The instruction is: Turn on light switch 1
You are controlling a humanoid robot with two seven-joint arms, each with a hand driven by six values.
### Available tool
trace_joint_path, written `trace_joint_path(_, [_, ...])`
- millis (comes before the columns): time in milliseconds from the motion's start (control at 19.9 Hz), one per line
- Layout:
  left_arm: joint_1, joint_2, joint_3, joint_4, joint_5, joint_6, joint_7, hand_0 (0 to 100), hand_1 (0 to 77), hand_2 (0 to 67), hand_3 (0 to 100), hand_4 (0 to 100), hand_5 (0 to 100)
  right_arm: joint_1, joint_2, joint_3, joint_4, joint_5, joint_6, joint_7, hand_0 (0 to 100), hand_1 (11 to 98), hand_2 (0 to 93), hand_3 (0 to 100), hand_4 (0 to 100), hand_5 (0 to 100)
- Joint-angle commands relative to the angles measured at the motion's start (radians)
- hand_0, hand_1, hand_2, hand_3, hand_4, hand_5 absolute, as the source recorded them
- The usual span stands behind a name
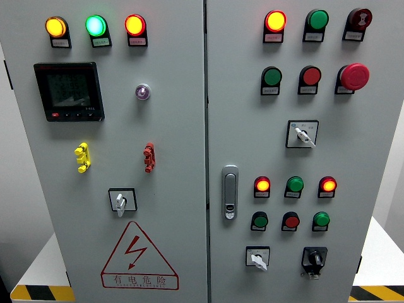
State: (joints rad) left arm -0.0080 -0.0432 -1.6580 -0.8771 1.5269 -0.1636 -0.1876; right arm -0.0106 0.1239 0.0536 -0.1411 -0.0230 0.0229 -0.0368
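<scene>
Grey steel control cabinet (177,126) fills the head view; neither robot hand is in frame, so finger state and nearer arm cannot be told. No readable label marks switch 1. Candidate rotary selector switches: left door (121,201), right door upper (302,134), lower (257,257). Warning triangle (139,256) reads 有电危险. Small tags under the lamps too blurred.

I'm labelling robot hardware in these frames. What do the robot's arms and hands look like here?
Neither arm nor hand shows in the head view, so nothing can be said of their look. Only the grey control cabinet with its lamps, buttons and rotary switches fills the picture.
</scene>
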Motion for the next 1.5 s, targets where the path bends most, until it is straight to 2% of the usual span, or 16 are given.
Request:
trace_joint_path(0, [0.003, -0.012, -0.041, -0.129, 0.002, 0.006, 0.052, 0, 8.7, 11.4, 10, 9, 13, 0.000, 0.0003, 0.002, 0.000, 0.000, -0.001, 0.000, 0, 19.8, 0.0, 20, 19, 10])
trace_joint_path(100, [0.006, -0.015, -0.069, -0.229, 0.001, 0.004, 0.071, 0, 9.8, 12.6, 11, 12, 14, 0.000, 0.0003, 0.002, 0.000, 0.000, 0.000, 0.000, 0, 19.8, 0.0, 20, 19, 10])
trace_joint_path(201, [0.009, -0.020, -0.078, -0.322, 0.002, 0.004, 0.077, 0, 12.0, 14.1, 12, 18, 15, 0.000, 0.0003, 0.000, 0.000, 0.000, 0.000, 0.000, 0, 19.8, 0.0, 20, 19, 10])
trace_joint_path(251, [0.011, -0.023, -0.080, -0.368, 0.002, 0.004, 0.092, 0, 13.2, 14.9, 14, 22, 19, 0.000, 0.0003, 0.000, 0.000, 0.000, -0.001, 0.000, 0, 17.9, 0.0, 20, 19, 10])
trace_joint_path(401, [0.014, -0.027, -0.094, -0.502, -0.001, 0.002, 0.152, 0, 14.7, 16.3, 19, 29, 25, 0.000, 0.0003, 0.000, 0.000, 0.000, 0.000, 0.000, 0, 19.6, 0.0, 20, 19, 10])
trace_joint_path(501, [0.014, -0.027, -0.100, -0.575, -0.001, 0.001, 0.166, 0, 14.7, 17.5, 28, 40, 33, 0.000, -0.0012, 0.000, 0.000, 0.000, 0.000, 0.000, 0, 19.4, 0.0, 20, 19, 10])
trace_joint_path(702, [0.014, -0.026, -0.100, -0.683, -0.001, -0.004, 0.171, 0, 13.6, 19.1, 39, 52, 44, 0.000, 0.0003, 0.000, 0.000, 0.000, 0.000, 0.000, 0, 19.8, 0.0, 20, 19, 10])
trace_joint_path(852, [0.008, -0.026, -0.100, -0.727, -0.004, -0.007, 0.217, 0, 13.2, 20.0, 49, 62, 52, 0.000, 0.0003, 0.000, 0.000, 0.000, 0.000, 0.000, 0, 19.8, 0.0, 20, 19, 10])
trace_joint_path(902, [0.002, -0.026, -0.100, -0.729, -0.002, -0.007, 0.224, 0, 13.2, 20.2, 52, 67, 56, 0.000, -0.0012, 0.002, 0.000, 0.000, 0.000, 0.000, 0, 19.8, 0.0, 20, 19, 10])
trace_joint_path(1003, [-0.032, -0.027, -0.105, -0.728, -0.001, -0.007, 0.238, 0, 13.0, 20.7, 56, 71, 59, 0.000, 0.0003, 0.000, 0.000, 0.000, -0.001, 0.000, 0, 19.4, 0.0, 20, 19, 11])
trace_joint_path(1103, [-0.066, -0.035, -0.121, -0.726, -0.002, -0.010, 0.284, 0, 13.0, 21.3, 61, 77, 62, 0.000, -0.0012, 0.002, 0.000, 0.000, -0.001, 0.000, 0, 19.7, 0.0, 20, 19, 11])
trace_joint_path(1153, [-0.073, -0.035, -0.120, -0.726, -0.002, -0.011, 0.296, 0, 13.5, 21.4, 63, 80, 64, 0.000, 0.0003, 0.002, 0.000, 0.000, 0.000, 0.000, 0, 19.7, 0.0, 20, 19, 11])
trace_joint_path(1203, [-0.085, -0.037, -0.120, -0.726, -0.001, -0.011, 0.300, 0, 14.5, 21.8, 65, 84, 69, 0.000, 0.0003, 0.002, 0.000, 0.000, 0.000, 0.000, 0, 19.7, 0.0, 20, 19, 11])
trace_joint_path(1354, [-0.119, -0.040, -0.115, -0.726, 0.004, -0.017, 0.301, 0, 18.5, 22.2, 68, 88, 71, 0.000, -0.0012, 0.000, 0.000, 0.000, -0.001, 0.000, 0, 19.7, 0.0, 20, 19, 11])
trace_joint_path(1454, [-0.141, -0.041, -0.114, -0.727, 0.006, -0.043, 0.327, 0, 21.6, 22.4, 71, 94, 76, 0.000, 0.0003, 0.002, 0.000, 0.000, 0.000, 0.000, 0, 19.8, 0.0, 20, 19, 11])
